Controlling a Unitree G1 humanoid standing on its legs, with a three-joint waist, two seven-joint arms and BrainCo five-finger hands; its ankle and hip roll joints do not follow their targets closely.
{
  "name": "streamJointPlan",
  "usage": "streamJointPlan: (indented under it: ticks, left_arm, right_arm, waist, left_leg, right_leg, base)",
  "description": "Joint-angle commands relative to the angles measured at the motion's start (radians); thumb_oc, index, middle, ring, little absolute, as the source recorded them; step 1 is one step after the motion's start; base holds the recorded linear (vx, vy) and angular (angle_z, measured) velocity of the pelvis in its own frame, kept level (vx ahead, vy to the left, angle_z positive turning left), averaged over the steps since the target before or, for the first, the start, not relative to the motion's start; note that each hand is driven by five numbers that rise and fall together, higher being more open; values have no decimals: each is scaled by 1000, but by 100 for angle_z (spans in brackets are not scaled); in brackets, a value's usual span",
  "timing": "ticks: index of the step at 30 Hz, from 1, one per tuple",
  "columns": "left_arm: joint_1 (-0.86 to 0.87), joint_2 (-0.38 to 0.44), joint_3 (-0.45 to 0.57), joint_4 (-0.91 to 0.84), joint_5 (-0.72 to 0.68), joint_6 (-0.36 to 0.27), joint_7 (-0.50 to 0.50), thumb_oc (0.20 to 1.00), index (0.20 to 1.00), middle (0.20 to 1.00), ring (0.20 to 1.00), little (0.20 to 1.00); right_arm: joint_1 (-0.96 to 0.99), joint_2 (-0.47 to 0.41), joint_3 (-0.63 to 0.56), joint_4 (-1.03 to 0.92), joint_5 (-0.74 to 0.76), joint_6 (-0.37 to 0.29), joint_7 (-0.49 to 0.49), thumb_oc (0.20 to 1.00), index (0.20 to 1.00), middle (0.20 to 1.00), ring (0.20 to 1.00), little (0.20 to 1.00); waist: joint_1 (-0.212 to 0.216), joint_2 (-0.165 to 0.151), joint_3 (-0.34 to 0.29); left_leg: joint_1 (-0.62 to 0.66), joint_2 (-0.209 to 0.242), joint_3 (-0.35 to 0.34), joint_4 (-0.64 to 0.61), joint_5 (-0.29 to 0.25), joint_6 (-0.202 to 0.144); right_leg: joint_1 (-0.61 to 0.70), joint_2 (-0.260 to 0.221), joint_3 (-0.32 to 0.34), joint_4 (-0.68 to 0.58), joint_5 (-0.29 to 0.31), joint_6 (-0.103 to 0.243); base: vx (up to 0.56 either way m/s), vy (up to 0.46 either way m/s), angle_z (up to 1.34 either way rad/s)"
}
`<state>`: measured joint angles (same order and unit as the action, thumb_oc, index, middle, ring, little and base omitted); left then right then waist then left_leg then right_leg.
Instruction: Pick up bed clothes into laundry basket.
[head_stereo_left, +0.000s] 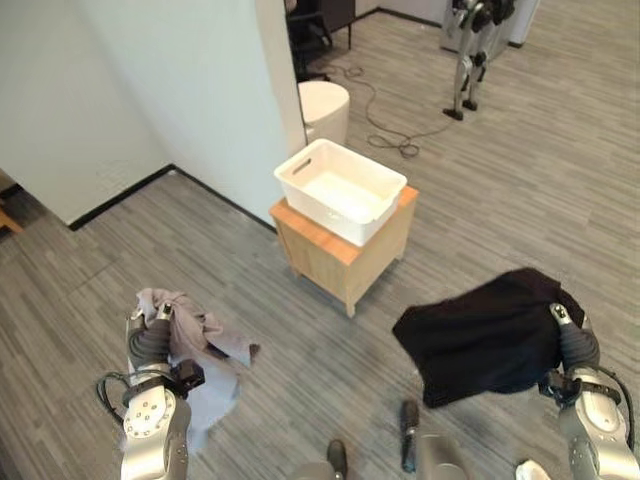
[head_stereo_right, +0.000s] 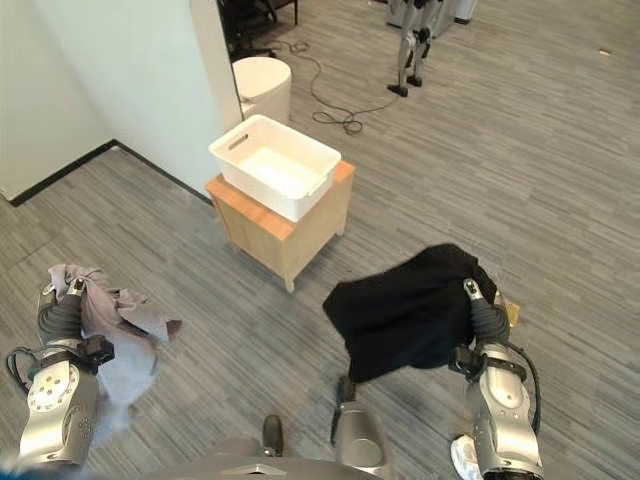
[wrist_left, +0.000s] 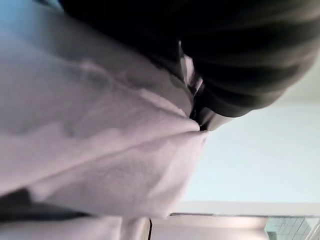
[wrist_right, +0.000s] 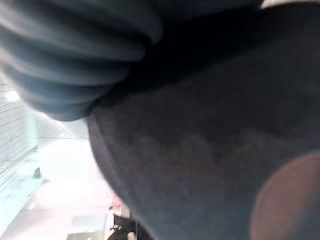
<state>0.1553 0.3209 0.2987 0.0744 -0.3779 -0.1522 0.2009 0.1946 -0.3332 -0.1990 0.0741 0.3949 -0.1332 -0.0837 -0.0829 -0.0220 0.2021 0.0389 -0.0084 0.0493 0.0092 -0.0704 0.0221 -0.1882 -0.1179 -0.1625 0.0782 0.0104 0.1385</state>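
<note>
A pale grey-lilac cloth (head_stereo_left: 200, 335) hangs from my left hand (head_stereo_left: 150, 345) at the lower left, its loose end trailing toward the floor; up close it is the light fabric (wrist_left: 100, 165). My left hand's fingers are curled into it. At the lower right, a black garment (head_stereo_left: 480, 340) is held above the floor, spread wide, with my right hand (head_stereo_left: 578, 345) shut on its edge; the same dark fabric (wrist_right: 200, 150) covers the right wrist view. The white laundry basket (head_stereo_left: 300, 165) stands empty on a small wooden side table (head_stereo_left: 330, 260) ahead, between both hands.
A pale wall corner (head_stereo_left: 200, 90) rises just left of the basket. Behind the basket stands a white round bin (head_stereo_left: 325, 105), with a cable (head_stereo_left: 385, 125) looping over the grey wood floor. Another robot's legs (head_stereo_left: 470, 60) stand at the far right.
</note>
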Motion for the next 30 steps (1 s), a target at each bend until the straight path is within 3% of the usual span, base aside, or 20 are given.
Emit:
streamJointPlan:
  ticks: [1,2,5,7,8,10,12,15,16,19,20,24,27,28,29,30]
  left_arm:
    - [-62,73,18,-54,26,-99,1,200,200,200,200,200]
    - [-60,68,15,-47,18,-103,0,200,200,200,200,200]
    - [-60,26,14,-59,-46,-113,12,200,200,200,200,200]
    - [-60,30,14,-53,-56,-112,3,200,200,200,200,200]
    - [-58,28,14,-53,-64,-115,10,200,200,200,200,200]
    - [-58,23,15,-46,-80,-107,18,200,200,200,200,200]
    - [-51,12,10,-45,-98,-112,18,200,200,200,200,200]
    - [-41,-1,1,-33,-105,-107,22,200,200,200,200,200]
    - [-33,-9,2,-33,-105,-107,25,200,200,200,200,200]
    - [-17,-12,11,-32,-92,-108,21,200,200,200,200,200]
    - [-16,-10,14,-32,-88,-108,20,200,200,200,200,200]
    - [-23,5,14,-37,-80,-116,16,200,200,200,200,200]
    - [-50,44,-5,-52,-76,-120,14,200,200,200,200,200]
    - [-53,43,-4,-50,-76,-120,15,200,200,200,200,200]
    - [-62,65,-17,-50,-77,-118,14,200,200,200,200,200]
    - [-63,63,-15,-49,-77,-118,14,200,200,200,200,200]
  right_arm:
    - [-64,-45,-58,-40,30,-80,-6,200,200,200,200,200]
    - [-74,-56,-58,-35,29,-82,-11,200,200,200,200,200]
    - [-113,-71,-56,-31,109,-109,-9,200,200,200,200,200]
    - [-112,-95,-65,-22,106,-101,-22,200,200,200,200,200]
    - [-111,-103,-71,-14,103,-98,-34,200,200,200,200,200]
    - [-107,-112,-81,-19,101,-91,-50,200,200,200,200,200]
    - [-96,-107,-93,-31,105,-92,-52,200,200,200,200,200]
    - [-87,-121,-88,-30,76,-80,-49,200,200,200,200,200]
    - [-92,-124,-80,-25,67,-78,-45,200,200,200,200,200]
    - [-108,-133,-67,-14,43,-73,-38,200,200,200,200,200]
    - [-111,-134,-65,-18,35,-69,-38,200,200,200,200,200]
    - [-143,-148,-55,-17,5,-62,-33,200,200,200,200,200]
    - [-224,-240,-58,82,-42,-40,-60,200,200,200,200,200]
    - [-230,-243,-55,89,-41,-42,-60,200,200,200,200,200]
    - [-266,-297,-38,128,-58,-22,-48,200,200,200,200,200]
    - [-272,-300,-35,134,-57,-24,-47,200,200,200,200,200]
  waist:
    - [-32,8,-34]
    - [-27,15,-41]
    - [-6,1,-21]
    - [21,-30,0]
    - [30,-31,8]
    - [37,-35,16]
    - [46,-28,12]
    - [60,-6,1]
    - [72,2,-6]
    - [86,10,-21]
    - [88,9,-25]
    - [102,4,-43]
    - [107,-9,-73]
    - [110,-10,-73]
    - [115,-17,-74]
    - [118,-17,-73]
  left_leg:
    - [225,43,-85,15,-85,-74]
    - [212,53,-77,73,-56,-91]
    - [46,75,-39,494,104,-144]
    - [-56,62,-4,648,121,-137]
    - [-94,83,25,660,116,-128]
    - [-153,164,84,588,134,-122]
    - [-166,195,91,458,123,-125]
    - [-166,147,11,201,130,-132]
    - [-172,131,-39,124,158,-143]
    - [-172,114,-87,8,222,-171]
    - [-168,110,-72,-7,231,-174]
    - [-161,89,-64,36,182,-159]
    - [-141,54,-37,55,114,-112]
    - [-141,51,-32,55,112,-108]
    - [-108,32,-27,44,89,-73]
    - [-107,30,-21,42,89,-69]
  right_leg:
    - [0,69,-28,-15,57,-26]
    - [19,71,-36,-9,41,-33]
    - [127,76,-49,-32,7,-88]
    - [189,68,-40,-50,-21,-115]
    - [216,69,-41,-56,-35,-122]
    - [256,50,-51,-66,-53,-123]
    - [278,40,-52,-74,-72,-114]
    - [305,32,-42,-85,-95,-95]
    - [318,33,-33,-93,-102,-90]
    - [362,37,-15,-117,-112,-83]
    - [374,37,-10,-127,-113,-81]
    - [408,17,3,-139,-121,-62]
    - [398,-58,11,-99,-104,-14]
    - [392,-62,16,-92,-108,-11]
    - [344,-99,26,31,-57,2]
    - [333,-103,34,46,-63,5]
  base:
    - [348,-198,55]
    - [314,-187,54]
    - [280,-234,26]
    - [278,-262,-5]
    - [263,-172,-20]
    - [286,-85,-4]
    - [316,23,24]
    - [293,102,20]
    - [320,85,5]
    - [327,70,-19]
    - [285,79,-27]
    - [231,145,-36]
    - [231,253,-34]
    - [189,255,-17]
    - [110,184,-8]
    - [160,299,-21]
